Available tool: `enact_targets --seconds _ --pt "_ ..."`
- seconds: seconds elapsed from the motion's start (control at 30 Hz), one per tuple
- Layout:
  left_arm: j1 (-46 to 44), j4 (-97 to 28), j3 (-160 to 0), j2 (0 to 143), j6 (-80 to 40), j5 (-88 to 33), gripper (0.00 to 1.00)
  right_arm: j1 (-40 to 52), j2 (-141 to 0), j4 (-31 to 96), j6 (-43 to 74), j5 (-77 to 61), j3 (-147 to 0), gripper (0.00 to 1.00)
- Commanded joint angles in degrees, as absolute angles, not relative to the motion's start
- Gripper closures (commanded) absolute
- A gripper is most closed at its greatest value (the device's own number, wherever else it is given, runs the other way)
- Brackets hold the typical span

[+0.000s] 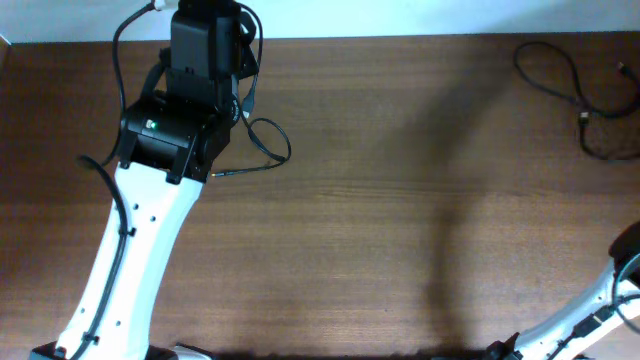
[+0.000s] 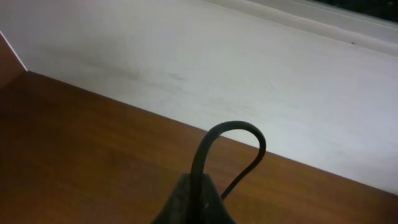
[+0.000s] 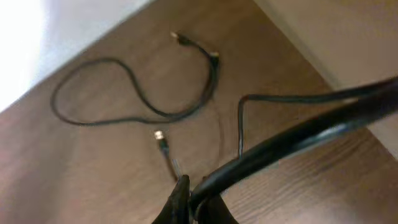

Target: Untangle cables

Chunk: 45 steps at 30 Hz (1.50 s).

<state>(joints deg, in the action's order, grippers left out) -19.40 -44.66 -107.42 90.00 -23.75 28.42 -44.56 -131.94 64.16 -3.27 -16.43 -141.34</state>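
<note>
My left gripper point(image 2: 196, 190) is shut on a thin black cable point(image 2: 233, 127) that arches up out of the fingertips, near the table's far edge. In the overhead view the wrist hides these fingers. The same cable point(image 1: 282, 150) loops out to the right of the wrist and ends in a metallic plug point(image 1: 216, 172). More cables point(image 1: 570, 85) lie in loose loops at the far right; they also show in the right wrist view point(image 3: 134, 93) with small plug ends point(image 3: 160, 138). My right gripper point(image 3: 191, 194) looks shut above the table, with a black cable held in its tips.
The left arm point(image 1: 150, 230) stretches from the front left to the far left of the brown table point(image 1: 400, 230). The right arm point(image 1: 600, 310) sits at the front right corner. A pale wall point(image 2: 217, 56) runs behind the table's far edge.
</note>
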Motion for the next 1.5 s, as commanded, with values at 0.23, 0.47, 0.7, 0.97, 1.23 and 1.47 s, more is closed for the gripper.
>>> enact_targets --seconds 0.23,0.47,0.7,0.97,1.23,1.47 --pt "-19.4 -43.0 -107.8 89.2 -23.4 28.3 1.00 -45.1 -131.6 67.4 -5.8 -18.3 -137.3 0.01" --pt "-19.4 -43.2 -107.8 89.3 -23.4 28.2 1.00 -47.2 -127.6 70.7 -8.5 -34.0 -138.0 0.01" --pt "-21.8 -30.8 -107.8 92.0 -21.6 11.6 1.00 -30.2 -107.9 75.7 -10.2 -33.9 -138.7 0.01" --pt "-34.5 -19.9 -107.8 98.6 -24.1 2.3 1.00 -22.1 -100.9 83.4 -12.0 -33.6 -138.7 0.01" --pt "-37.2 -7.2 -108.2 98.4 -23.7 4.9 1.00 -15.8 -97.1 94.1 -14.8 -32.8 -138.6 0.01" --pt "-35.9 -6.0 -109.5 94.0 -21.3 12.0 1.00 -0.9 -97.5 93.0 -14.8 -32.3 -138.5 0.01"
